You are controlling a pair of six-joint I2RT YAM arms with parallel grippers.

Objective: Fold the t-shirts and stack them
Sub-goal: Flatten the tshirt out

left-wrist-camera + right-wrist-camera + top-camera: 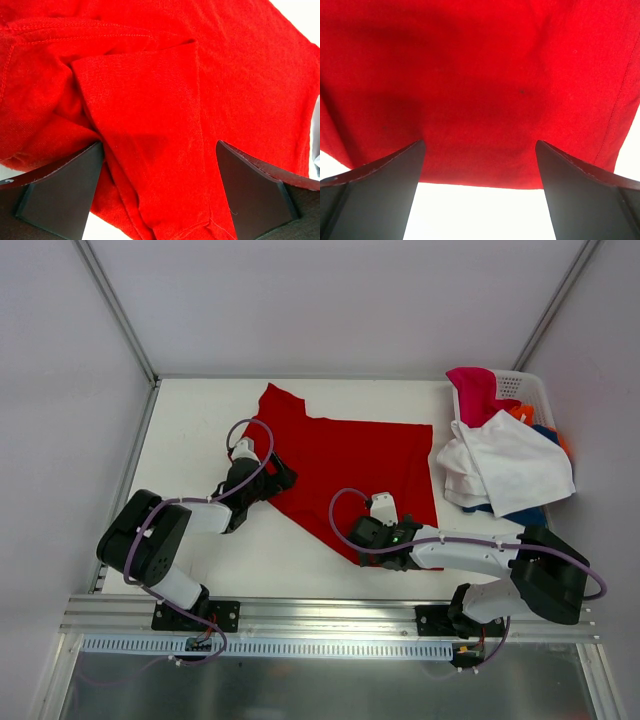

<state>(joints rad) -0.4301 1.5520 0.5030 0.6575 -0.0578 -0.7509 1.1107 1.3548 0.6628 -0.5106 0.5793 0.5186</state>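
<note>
The red t-shirt [350,460] lies spread on the white bench [200,420] in the middle of the top view. It is bright, plain red and only partly flat. One short sleeve points toward the upper left, the top edge runs roughly straight to the right, and the lower left edge slants down to a short bottom edge right of centre.

The left claw [277,476] sits at the shirt's left edge with its dark fingers [65,190] wide apart. In the left wrist view, a folded-over flap of red cloth lies between them, creased, with a stitched hem at the upper left. The fingers stand on either side of the flap and grip nothing.

The right claw [362,533] is at the shirt's bottom edge, also wide open and holding nothing. In the right wrist view the cloth there is smooth, with a small dark speck. Its edge crosses between the fingers, with bare bench below it and a stitched seam down the right side.

At the upper right of the top view stands a white perforated basket [525,386]. A white t-shirt [515,468] spills over its front onto the bench. A magenta pink t-shirt [474,390] rises from the basket's left end. A bit of orange cloth [521,414] shows between them, and blue cloth [522,512] shows under the white t-shirt's lower edge.
</note>
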